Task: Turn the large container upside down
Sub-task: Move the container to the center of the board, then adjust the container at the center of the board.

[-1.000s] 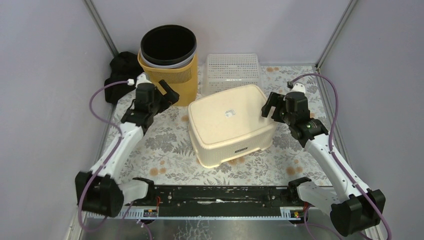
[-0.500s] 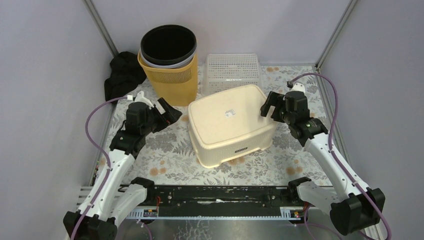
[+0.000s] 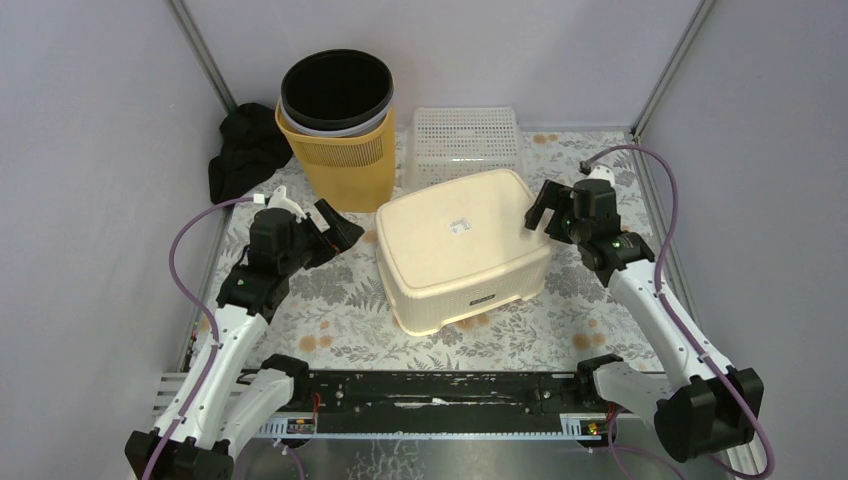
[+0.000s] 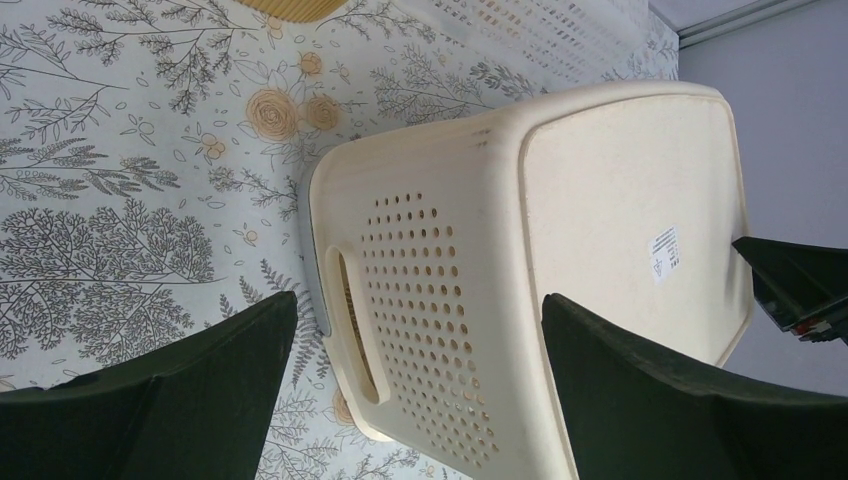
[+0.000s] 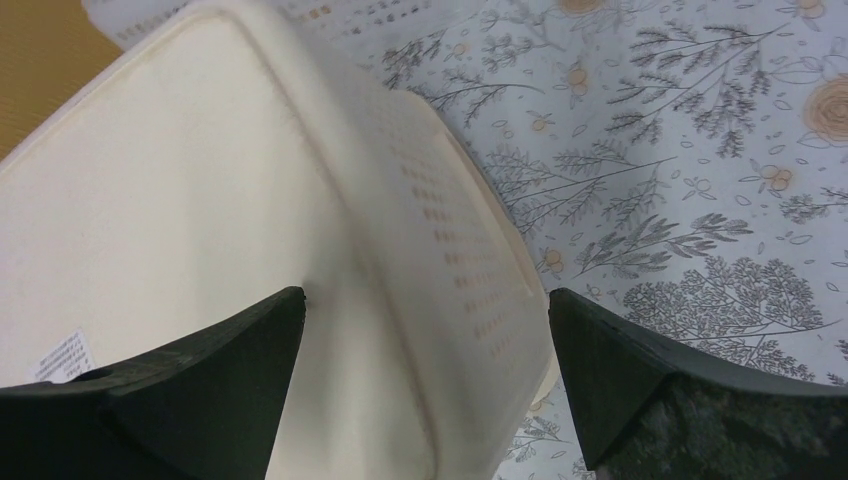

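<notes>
Nearest the camera, both arms reach out from the front edge of the floral table [image 3: 330, 300]. The left claw [image 3: 338, 226], jaws spread wide and empty, has pulled back toward its base over the past second, away from the yellow basket [image 3: 340, 160], and now hangs apart from the left end of the large container [image 3: 460, 245]. The right claw [image 3: 540, 215], also spread and holding nothing, has finished opening beside the container's right end, barely shifting. The cream container sits mid-table, unmoved, its flat stickered base facing up and its rim down, so the flip appears done and the arms seem to be letting go. Behind stand the yellow basket holding a black bin [image 3: 335, 90], a white perforated basket [image 3: 462, 140] and a dark cloth [image 3: 240, 150].
</notes>
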You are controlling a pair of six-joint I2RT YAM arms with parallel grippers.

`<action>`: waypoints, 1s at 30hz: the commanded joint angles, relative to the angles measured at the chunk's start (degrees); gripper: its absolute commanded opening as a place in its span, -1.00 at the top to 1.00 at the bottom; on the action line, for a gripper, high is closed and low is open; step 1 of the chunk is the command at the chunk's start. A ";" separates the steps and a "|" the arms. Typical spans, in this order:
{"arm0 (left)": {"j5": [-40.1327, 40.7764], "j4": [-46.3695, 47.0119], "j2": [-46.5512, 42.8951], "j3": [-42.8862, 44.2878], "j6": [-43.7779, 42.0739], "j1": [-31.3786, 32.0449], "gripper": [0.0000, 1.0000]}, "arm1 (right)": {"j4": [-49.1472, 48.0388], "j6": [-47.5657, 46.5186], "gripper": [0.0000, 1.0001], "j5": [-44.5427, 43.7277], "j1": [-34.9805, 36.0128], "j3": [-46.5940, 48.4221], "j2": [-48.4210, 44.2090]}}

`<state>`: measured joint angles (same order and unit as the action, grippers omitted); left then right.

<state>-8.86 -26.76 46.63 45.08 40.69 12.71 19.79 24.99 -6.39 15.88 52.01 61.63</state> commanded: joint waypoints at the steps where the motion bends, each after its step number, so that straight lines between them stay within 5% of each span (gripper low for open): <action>1: -1.23 0.22 -0.06 0.10 0.57 0.09 -1.00 | -3.60 1.88 -0.98 2.59 -5.29 2.19 -0.85; 16: -4.18 6.73 5.93 2.14 4.68 3.61 -1.00 | -12.69 6.07 -0.99 19.76 -11.71 2.26 6.20; 30: 1.14 9.72 9.41 2.35 7.56 11.06 -1.00 | -20.29 11.50 -0.97 39.34 -11.66 -7.53 2.55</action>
<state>-10.04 -21.34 54.74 45.32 47.29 22.52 2.13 33.34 24.69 4.05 46.54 66.72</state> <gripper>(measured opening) 0.997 0.993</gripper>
